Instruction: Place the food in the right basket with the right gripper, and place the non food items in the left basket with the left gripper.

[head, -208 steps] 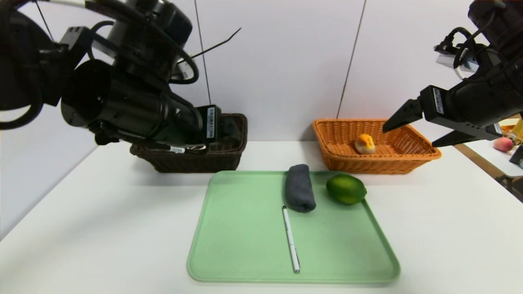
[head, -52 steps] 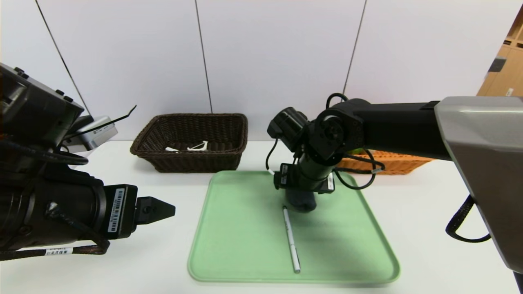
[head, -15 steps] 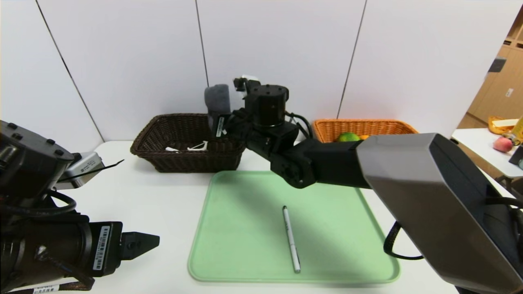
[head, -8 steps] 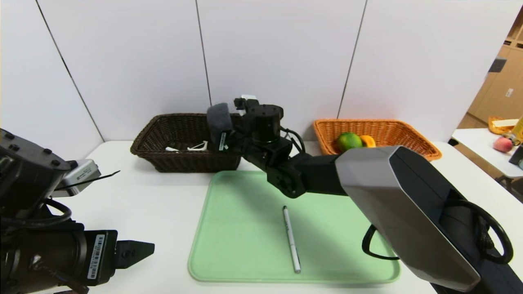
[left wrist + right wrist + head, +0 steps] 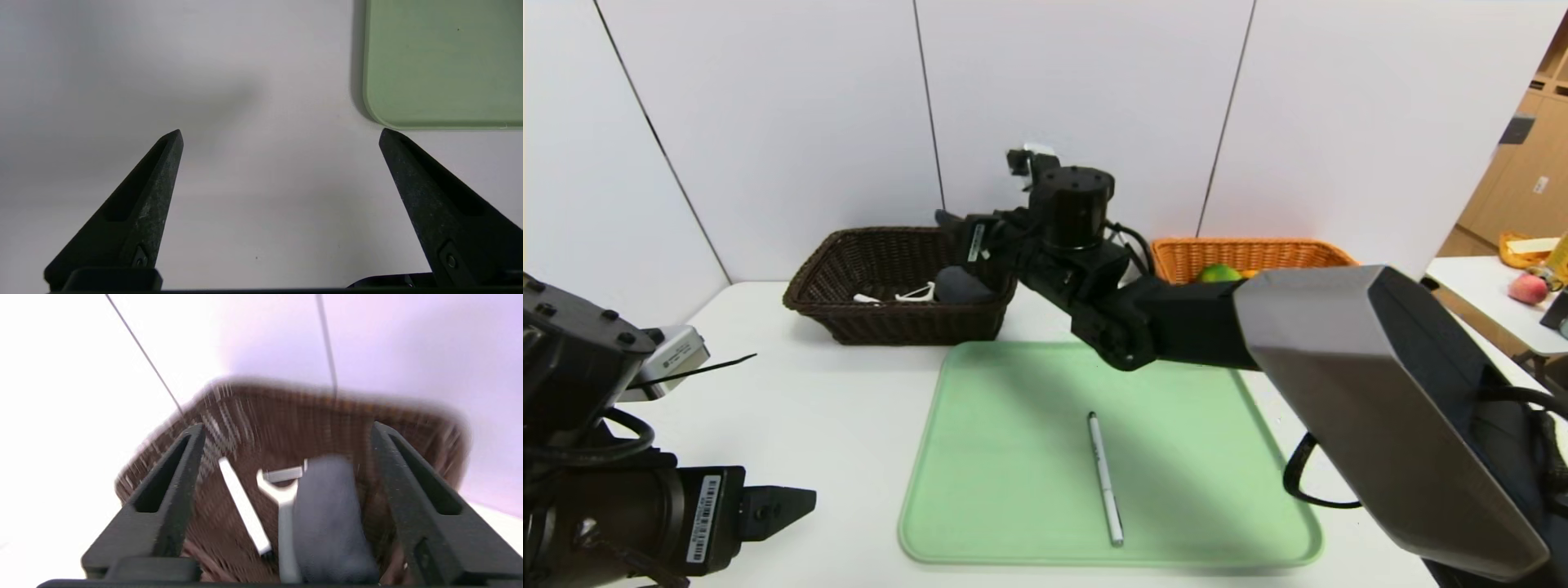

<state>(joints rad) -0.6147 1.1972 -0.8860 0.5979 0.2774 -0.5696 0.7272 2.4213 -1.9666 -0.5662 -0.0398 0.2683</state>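
My right gripper (image 5: 953,229) reaches across to the dark brown left basket (image 5: 890,325) and hovers open above its right end (image 5: 286,428). The rolled grey cloth (image 5: 960,286) lies loose in that basket (image 5: 331,522), beside the white peeler (image 5: 282,490) and a white pen (image 5: 243,506). Another white pen (image 5: 1104,478) lies on the green tray (image 5: 1013,523). The green fruit (image 5: 1218,272) sits in the orange right basket (image 5: 1258,247); the bun is hidden behind my right arm. My left gripper (image 5: 800,500) hangs open over bare table (image 5: 281,134) at the near left.
My right arm (image 5: 1258,343) stretches diagonally over the tray's far right corner and in front of the orange basket. A corner of the tray (image 5: 441,61) lies just beyond my left gripper. A side table with fruit (image 5: 1529,287) stands at the far right.
My right gripper has opened and let go of the grey cloth, which dropped into the dark brown basket. The left arm has moved to the near left.
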